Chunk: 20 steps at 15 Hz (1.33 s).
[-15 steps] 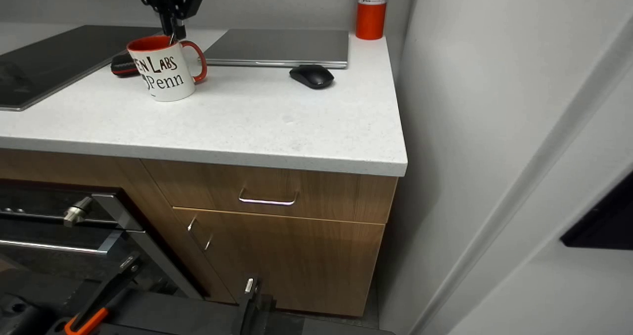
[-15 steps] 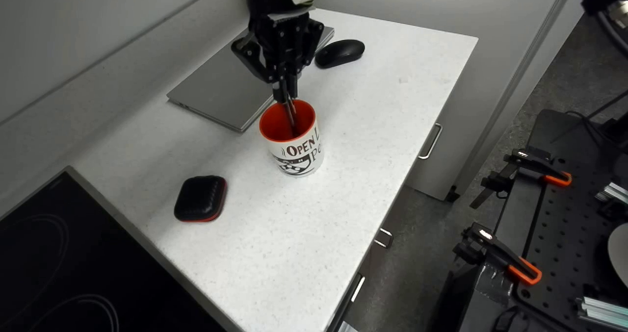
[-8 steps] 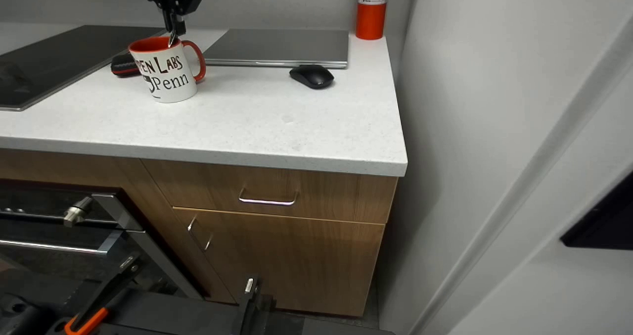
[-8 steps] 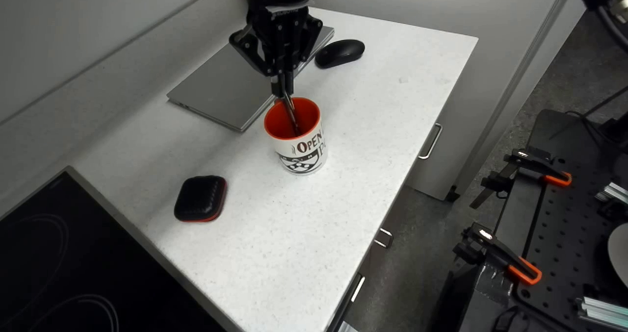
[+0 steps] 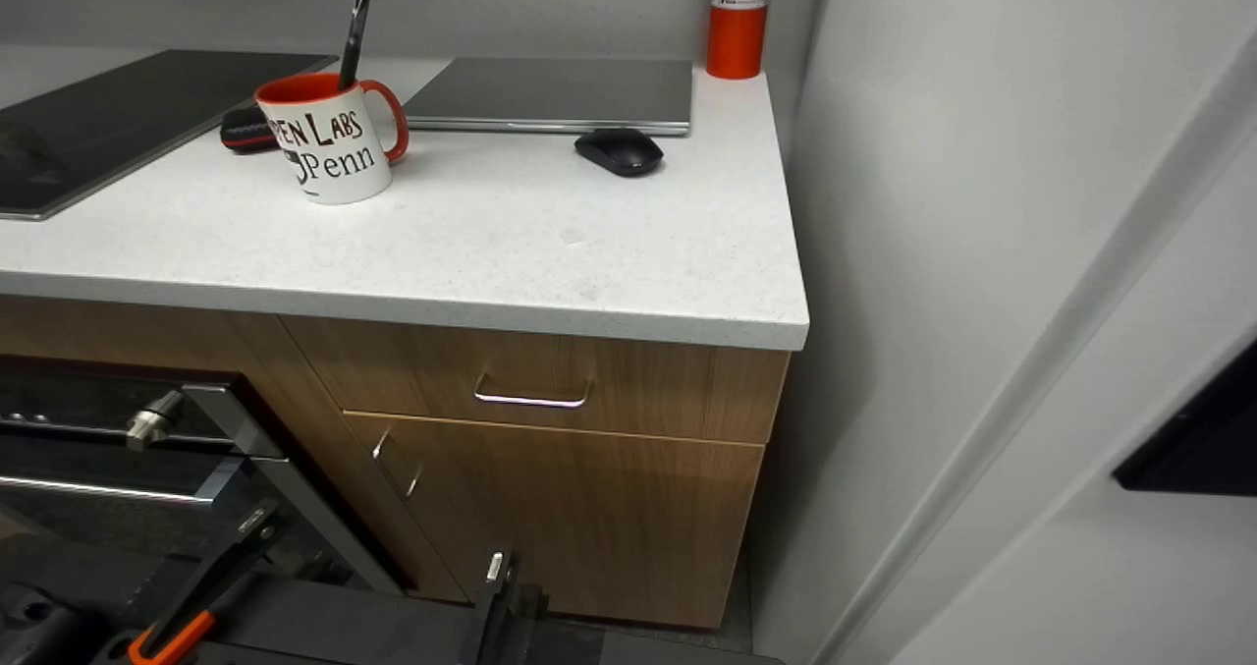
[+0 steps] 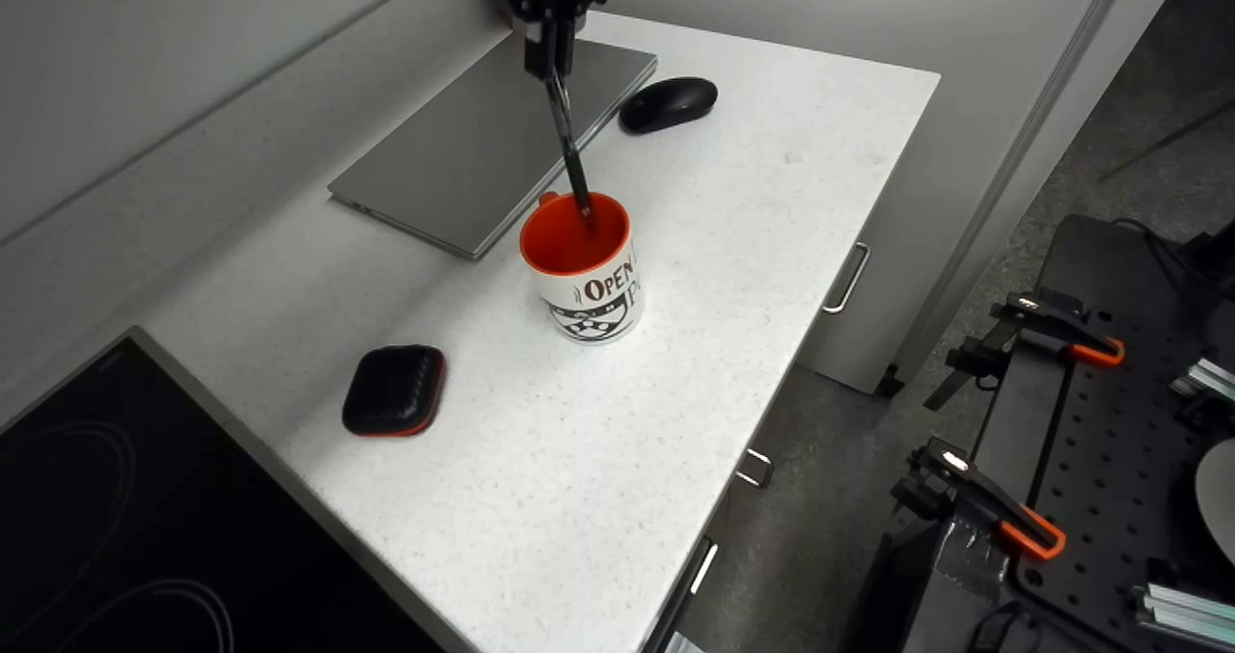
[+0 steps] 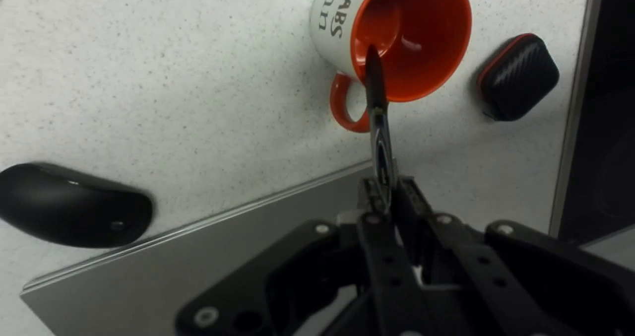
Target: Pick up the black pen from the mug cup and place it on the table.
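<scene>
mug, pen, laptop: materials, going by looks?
Mug: likely glazed ceramic, glossy; a bright highlight shows on its red inside in the wrist view.
Pen: probably plastic, dark and glossy, with pale reflections along the barrel; metal parts possible.
Laptop: satin gray shell, aluminum or metal-look plastic; its smooth, even tone fits either.

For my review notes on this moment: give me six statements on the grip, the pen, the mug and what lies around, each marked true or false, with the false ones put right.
1. The gripper holds the pen. True.
2. The mouse lies on the table beside the laptop. True.
3. The laptop is open. False: it is closed.
4. The black case lies between the mug and the cooktop. True.
5. The mug is tipped over. False: it stands upright.
6. The pen lies on the table. False: it is in the grip, lower end at the mug's mouth; whether just in or above is unclear.
</scene>
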{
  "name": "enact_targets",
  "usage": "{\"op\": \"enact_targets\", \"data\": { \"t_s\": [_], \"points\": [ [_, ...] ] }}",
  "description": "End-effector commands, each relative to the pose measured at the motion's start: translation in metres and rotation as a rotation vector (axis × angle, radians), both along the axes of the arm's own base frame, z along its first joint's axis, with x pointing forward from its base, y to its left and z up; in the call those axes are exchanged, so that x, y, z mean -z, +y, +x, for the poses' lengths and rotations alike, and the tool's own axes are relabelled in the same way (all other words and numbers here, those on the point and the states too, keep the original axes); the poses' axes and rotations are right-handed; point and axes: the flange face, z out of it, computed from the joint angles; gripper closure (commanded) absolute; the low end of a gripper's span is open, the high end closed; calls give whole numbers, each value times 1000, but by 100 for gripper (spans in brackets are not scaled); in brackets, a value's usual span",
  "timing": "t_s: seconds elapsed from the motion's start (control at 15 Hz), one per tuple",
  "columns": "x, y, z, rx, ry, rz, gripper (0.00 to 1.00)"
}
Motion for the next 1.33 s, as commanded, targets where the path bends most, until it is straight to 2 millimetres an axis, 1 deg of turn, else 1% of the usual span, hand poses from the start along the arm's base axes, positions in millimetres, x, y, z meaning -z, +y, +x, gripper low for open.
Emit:
{"op": "enact_targets", "data": {
  "t_s": [0.0,0.13,0.27,0.33,0.47,0.67,0.87,1.0,1.27],
  "points": [
    [-37,-26,-12,-5,-36,57,97],
    [-43,-38,-14,-6,-32,46,97],
    [-40,-48,-17,-38,6,60,97],
    [-35,-53,-19,-43,41,32,97],
    [-18,-54,-24,-82,126,-7,97],
    [13,-47,-26,-138,216,-78,97],
    [42,-38,-18,-147,244,-166,97],
    [67,-28,-12,-163,276,-218,97],
    [104,-15,3,-153,303,-251,97]
  ]
}}
